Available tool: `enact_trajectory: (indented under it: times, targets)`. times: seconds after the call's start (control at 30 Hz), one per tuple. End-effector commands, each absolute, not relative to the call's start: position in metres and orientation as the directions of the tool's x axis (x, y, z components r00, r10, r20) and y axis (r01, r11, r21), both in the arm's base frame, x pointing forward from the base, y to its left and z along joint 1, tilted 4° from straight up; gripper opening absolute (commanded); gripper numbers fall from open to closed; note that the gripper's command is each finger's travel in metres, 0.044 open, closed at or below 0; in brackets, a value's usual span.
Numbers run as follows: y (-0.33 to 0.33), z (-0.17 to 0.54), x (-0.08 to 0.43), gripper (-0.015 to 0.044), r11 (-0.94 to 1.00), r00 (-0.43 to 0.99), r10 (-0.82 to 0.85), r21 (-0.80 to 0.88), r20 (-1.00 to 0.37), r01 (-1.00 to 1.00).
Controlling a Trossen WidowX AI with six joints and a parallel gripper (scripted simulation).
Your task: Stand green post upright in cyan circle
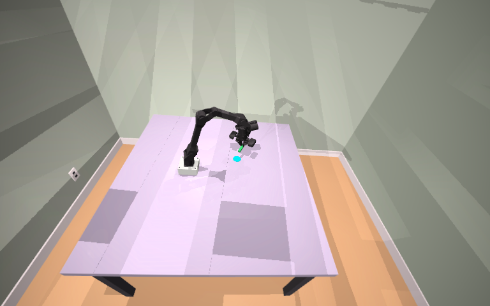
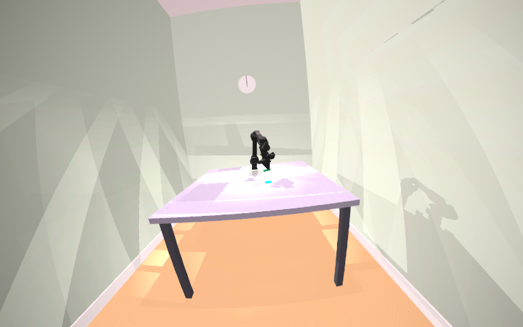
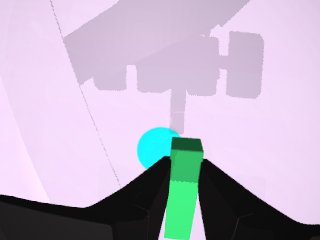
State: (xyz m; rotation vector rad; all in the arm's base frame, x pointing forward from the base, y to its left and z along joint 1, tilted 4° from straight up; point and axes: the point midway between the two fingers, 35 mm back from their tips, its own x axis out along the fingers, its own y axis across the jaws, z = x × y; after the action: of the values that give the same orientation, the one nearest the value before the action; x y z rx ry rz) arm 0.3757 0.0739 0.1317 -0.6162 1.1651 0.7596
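Observation:
The green post (image 1: 240, 148) (image 2: 266, 169) (image 3: 184, 190) is held between the fingertips of my gripper (image 1: 242, 145) (image 2: 268, 168) (image 3: 184, 164), which is shut on it. The post is tilted well away from upright, nearer to lying, and hangs above the table. The cyan circle (image 1: 236, 159) (image 2: 267, 182) (image 3: 156, 146) is flat on the table. In the wrist view it shows just left of and behind the post's far end, which hides part of its right edge. How high the post is above the table is hard to tell.
The pale lilac table (image 1: 249, 187) (image 2: 308, 193) carries the arm's white base (image 1: 188, 169) to the left of the circle in the top view. Shadows of the arm fall on the table near the circle. Walls stand around the table.

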Motion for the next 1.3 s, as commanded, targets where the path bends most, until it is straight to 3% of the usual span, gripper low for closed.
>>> enact_trajectory:
  times: [0.0,1.27]
  targets:
    - [0.075,0.130,0.380,0.0023,0.623,0.228,0.231,-0.037,-0.946,-0.782]
    - [0.075,0.115,0.411,0.0023,0.700,0.392,0.399,-0.001,-0.828,-0.714]
